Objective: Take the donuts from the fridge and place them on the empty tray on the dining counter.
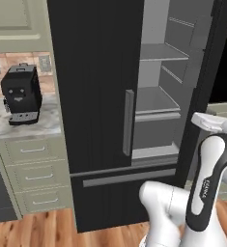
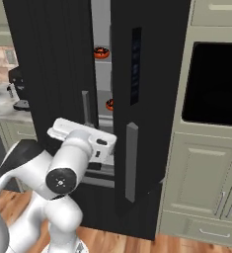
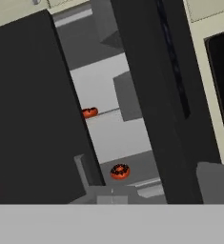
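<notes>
on two grey shelves inside the fridge (image 2: 63,74) sit the donuts (image 3: 119,171), one on a higher shelf (image 2: 101,52) and one on the shelf below it (image 2: 109,104), well apart from each other. both are orange-red rings with dark icing, seen through the gap between the shut left door and the right door (image 2: 142,99), which stands ajar. each door carries a long grey vertical handle (image 1: 128,122), and a drawer with a grey bar (image 1: 129,177) runs below. the white arm (image 1: 209,183) rises in front of the fridge; small dark lettering runs along its forearm but is too blurred to read. i cannot tell how the fingers stand. left of the fridge a black coffee machine (image 1: 20,94) stands on a marble-topped cabinet (image 1: 23,159) with drawers. right of it a black built-in oven (image 2: 213,84) sits in pale cabinets
</notes>
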{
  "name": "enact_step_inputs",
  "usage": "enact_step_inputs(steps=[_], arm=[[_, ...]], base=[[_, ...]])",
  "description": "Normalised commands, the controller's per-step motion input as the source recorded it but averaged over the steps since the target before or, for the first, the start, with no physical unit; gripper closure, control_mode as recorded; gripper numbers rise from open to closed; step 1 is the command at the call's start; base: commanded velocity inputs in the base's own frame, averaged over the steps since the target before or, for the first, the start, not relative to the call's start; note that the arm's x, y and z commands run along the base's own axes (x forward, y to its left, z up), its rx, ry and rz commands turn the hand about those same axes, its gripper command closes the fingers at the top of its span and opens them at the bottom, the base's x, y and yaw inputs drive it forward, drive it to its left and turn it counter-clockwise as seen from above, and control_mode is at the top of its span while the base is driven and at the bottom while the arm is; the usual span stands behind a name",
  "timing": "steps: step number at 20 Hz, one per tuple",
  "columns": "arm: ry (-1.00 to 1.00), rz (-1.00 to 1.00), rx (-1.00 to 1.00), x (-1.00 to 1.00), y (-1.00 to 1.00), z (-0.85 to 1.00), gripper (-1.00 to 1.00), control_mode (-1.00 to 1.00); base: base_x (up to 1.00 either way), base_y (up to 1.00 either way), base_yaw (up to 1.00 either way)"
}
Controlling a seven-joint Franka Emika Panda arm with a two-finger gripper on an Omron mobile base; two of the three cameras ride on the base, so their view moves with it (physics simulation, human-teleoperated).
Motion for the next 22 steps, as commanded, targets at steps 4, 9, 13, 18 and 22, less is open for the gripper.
enact_step_inputs(steps=[4, 9, 13, 18, 22], arm=[[-0.03, -0.15, -0.07, 0.81, 0.5, -0.15, 1.0, -1.0], [0.0, -0.17, -0.02, 0.95, 0.07, -0.31, 1.0, -1.0], [0.0, -0.14, 0.0, 0.98, -0.33, -0.32, 1.0, -1.0], [0.01, -0.03, 0.11, 0.46, -0.98, -0.05, 1.0, -1.0], [0.11, -0.14, 0.16, 0.17, -1.0, 0.0, 1.0, -1.0]], base=[[0.0, 0.0, 0.0], [0.0, 0.0, 0.0], [0.0, 0.0, 0.0], [0.0, 0.0, 0.0], [0.0, 0.0, 0.0]])
